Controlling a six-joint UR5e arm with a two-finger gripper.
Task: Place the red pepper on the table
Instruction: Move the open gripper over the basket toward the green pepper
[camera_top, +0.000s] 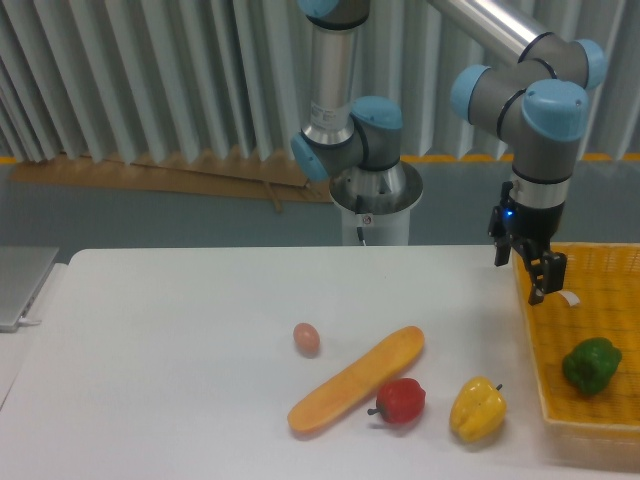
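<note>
Glossy small red bell pepper (401, 400) lay on the white surface (180, 340), lower centre; probably light, slippery, best gripped across its body. Tool (541, 292), right, held nothing; its spread was unclear.

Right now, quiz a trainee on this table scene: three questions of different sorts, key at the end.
1. True or false: the red pepper lies in the yellow basket.
2. Which item touches the red pepper? A) egg B) long orange squash C) green pepper
3. Fill in: the hand hovers above the basket's ____ edge.

Key: 1. False, it rests on the white table. 2. B. 3. Left; it holds nothing, though whether its jaws are open cannot be told.
</note>
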